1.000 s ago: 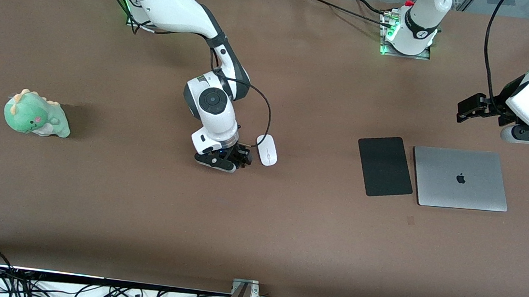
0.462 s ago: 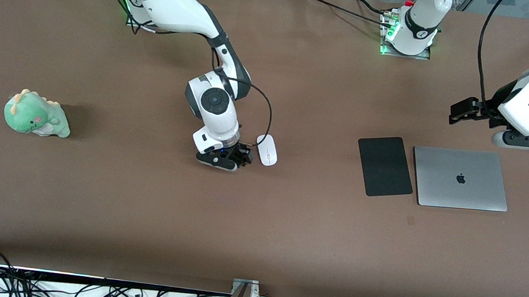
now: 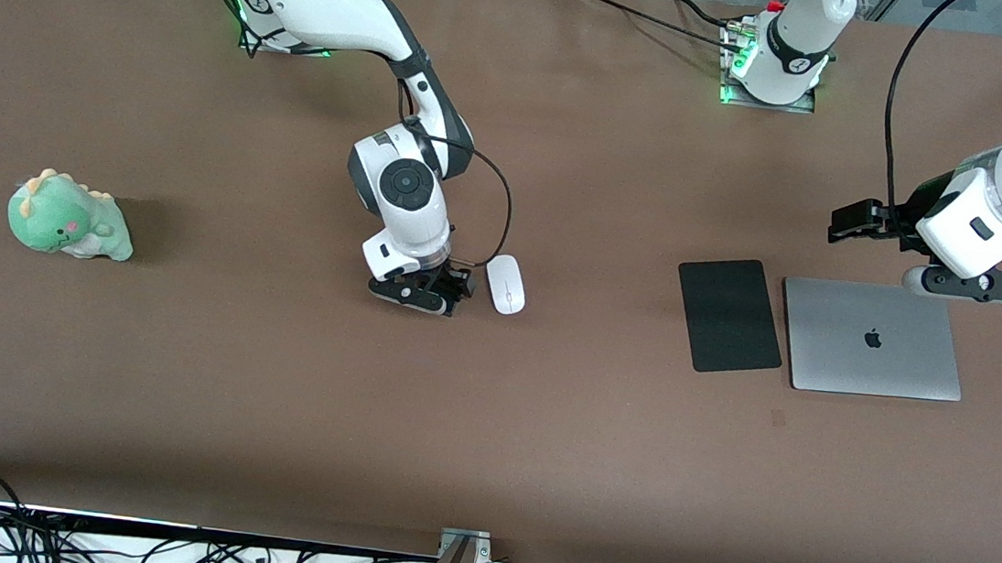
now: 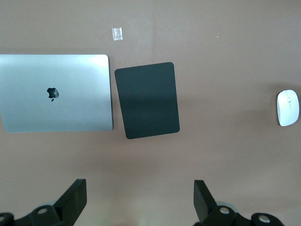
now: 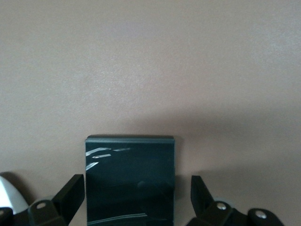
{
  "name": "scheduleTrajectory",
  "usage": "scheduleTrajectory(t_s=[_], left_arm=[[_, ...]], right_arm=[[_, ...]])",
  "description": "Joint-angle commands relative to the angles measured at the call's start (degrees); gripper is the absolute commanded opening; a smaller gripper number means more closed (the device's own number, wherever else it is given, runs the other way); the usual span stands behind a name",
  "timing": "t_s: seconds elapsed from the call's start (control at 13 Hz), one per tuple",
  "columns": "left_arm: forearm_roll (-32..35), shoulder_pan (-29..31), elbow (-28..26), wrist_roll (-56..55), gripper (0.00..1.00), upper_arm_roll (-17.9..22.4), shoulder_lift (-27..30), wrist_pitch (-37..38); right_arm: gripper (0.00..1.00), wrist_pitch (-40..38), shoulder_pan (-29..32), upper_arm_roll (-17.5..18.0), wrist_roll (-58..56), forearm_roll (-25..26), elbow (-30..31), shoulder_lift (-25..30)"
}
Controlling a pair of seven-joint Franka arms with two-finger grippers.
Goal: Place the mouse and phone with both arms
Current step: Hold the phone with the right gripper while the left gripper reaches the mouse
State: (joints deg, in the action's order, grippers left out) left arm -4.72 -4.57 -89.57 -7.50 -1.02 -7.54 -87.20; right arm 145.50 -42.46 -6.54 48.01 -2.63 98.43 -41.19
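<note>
The right gripper sits low on the brown table, fingers apart around the phone without pinching it. The mouse lies just beside it at three o'clock. The left gripper, also spread and empty, hovers at the laptop's twelve o'clock. Cables trail along the nearest edge. Counted: one plush dinosaur, one phone, one mouse, one black pad, one laptop.

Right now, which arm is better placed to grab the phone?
Right. Its right hand is low over the phone, open fingers straddling it, beside the mouse. The left hand hangs open near the laptop.
</note>
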Motion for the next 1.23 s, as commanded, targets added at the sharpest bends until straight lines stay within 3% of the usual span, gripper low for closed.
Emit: scheduleTrajectory(t_s=[0.0,1.15], left_arm=[[-1.17,-0.26,1.33,0.38,1.0,-0.04,-0.9,0.36],[-3.45,-1.49,1.41,-0.14,1.0,-1.0,-4.5,-2.09]], right_arm=[[1.0,0.04,-1.13,-0.49,-0.28,-0.53,1.85,1.73],[0.98,5.31,-0.87,-0.85,-1.16,0.26,0.44,-2.14]])
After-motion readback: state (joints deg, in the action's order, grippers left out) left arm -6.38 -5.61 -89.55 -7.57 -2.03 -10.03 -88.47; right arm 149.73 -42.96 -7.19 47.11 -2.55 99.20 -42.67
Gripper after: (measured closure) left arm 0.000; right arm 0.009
